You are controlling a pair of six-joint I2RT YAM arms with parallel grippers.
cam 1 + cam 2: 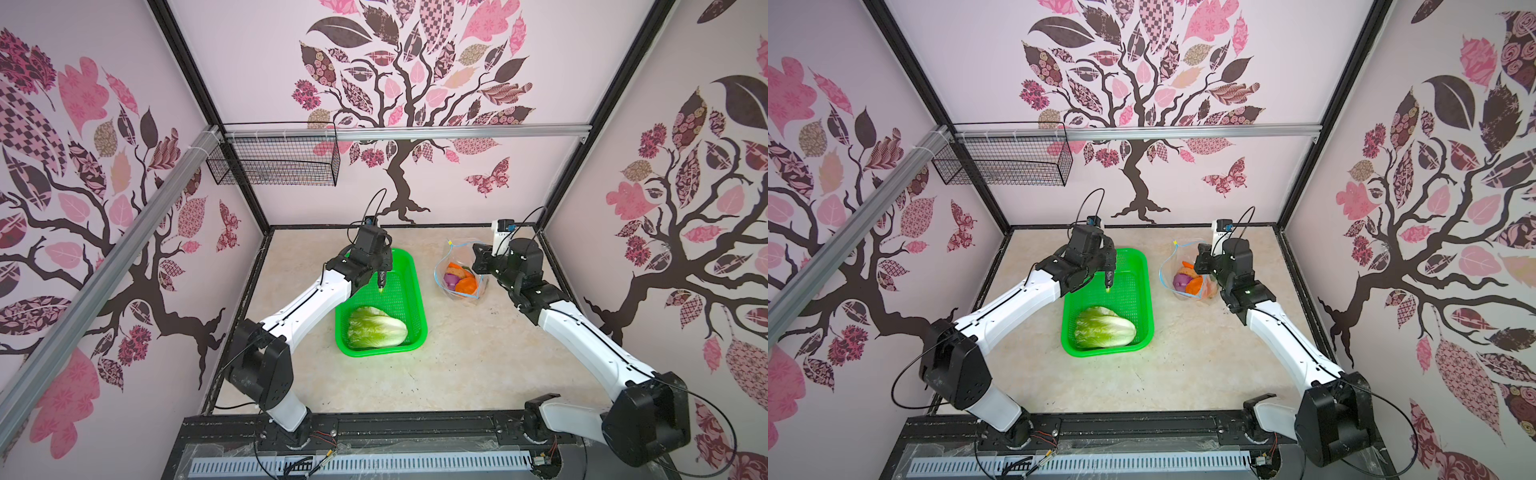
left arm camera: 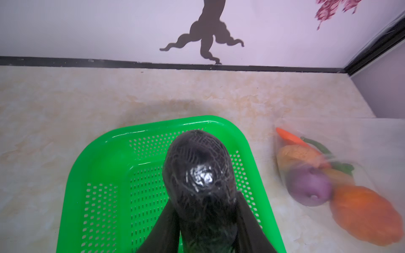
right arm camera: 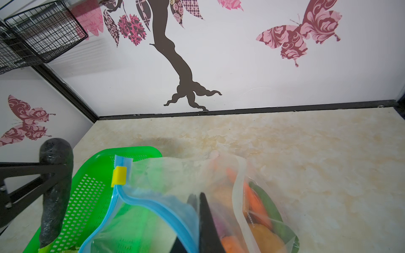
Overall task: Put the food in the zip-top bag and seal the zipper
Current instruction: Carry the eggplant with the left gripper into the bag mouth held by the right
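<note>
Your left gripper (image 2: 206,223) clamps the dark piece (image 2: 198,170) above the basket's (image 2: 166,122) far end, lifted clear for carrying. Right of the basket, your right gripper (image 3: 196,225) pinches the bag (image 3: 186,168) rim, propping its mouth open. Cabbage (image 1: 376,328) lies in the basket.

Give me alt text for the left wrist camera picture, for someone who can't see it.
The left gripper holds a dark elongated piece over a bright green mesh basket. Beside the basket, on the beige table, is the clear zip-top bag, blurred, with a carrot, purple onion and orange pumpkin inside.
</note>
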